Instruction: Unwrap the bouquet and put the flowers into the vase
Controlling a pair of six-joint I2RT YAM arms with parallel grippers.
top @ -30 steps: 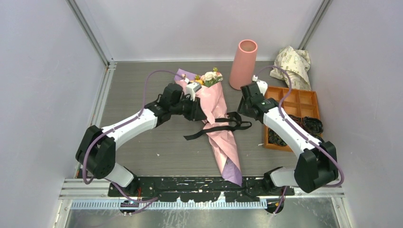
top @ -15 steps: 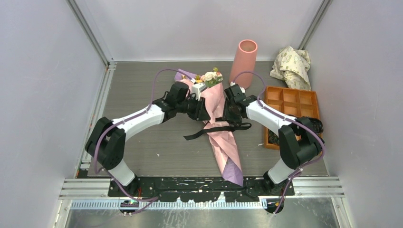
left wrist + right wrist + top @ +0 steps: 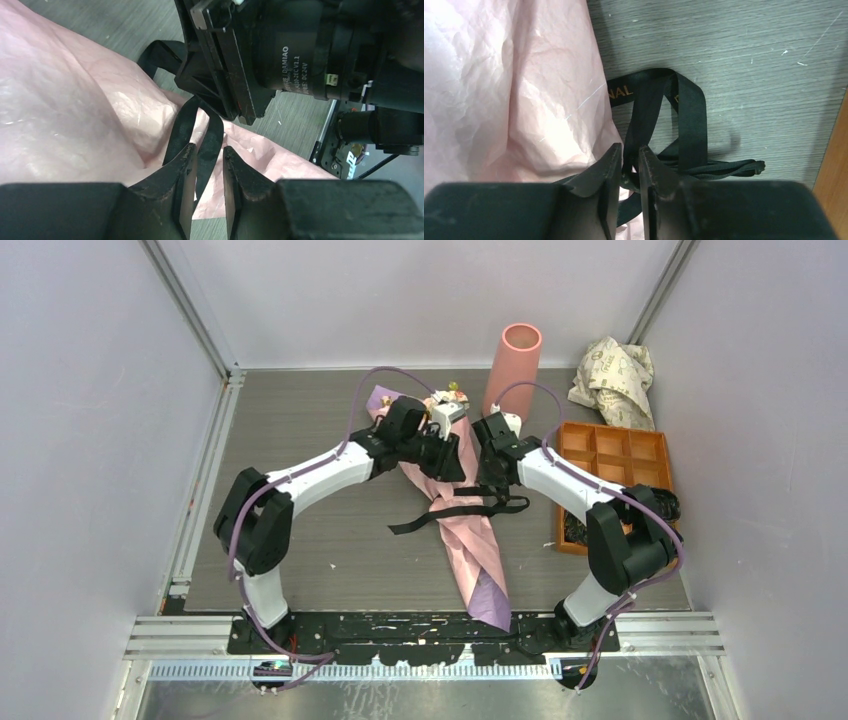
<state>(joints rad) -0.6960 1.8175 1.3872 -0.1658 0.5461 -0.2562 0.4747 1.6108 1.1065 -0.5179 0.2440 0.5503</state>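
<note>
Bouquet (image 3: pixel 470 540) lies flat on the surface (image 3: pixel 300 450). Its wide end is far, beside the foot of the vase (image 3: pixel 513 370), and its tip points toward the arm bases. Flowers (image 3: pixel 448 392) barely show past the left arm. Black ribbon (image 3: pixel 689 115) girds the cone at mid-length, with loops spilling right and a long tail out to the left.

Right pincer (image 3: pixel 629 148): closing on a ribbon strand just beside the paper.
Left pincer (image 3: pixel 208 150): fingers narrowly apart with a ribbon strand in the gap; cannot tell whether it bites.

Handling (judged): paper is light, soft and crinkly, and likely tears if dragged. Ribbon is limp and slick, so pinch it flat and pull along its length. Take the flowers by the stems, not the heads.

Room: bare surface lies left of the cone. Orange compartment tray (image 3: pixel 610 455) sits near on the right. The vase is tall and probably tippable. The 2 arms crowd close over the ribbon.
</note>
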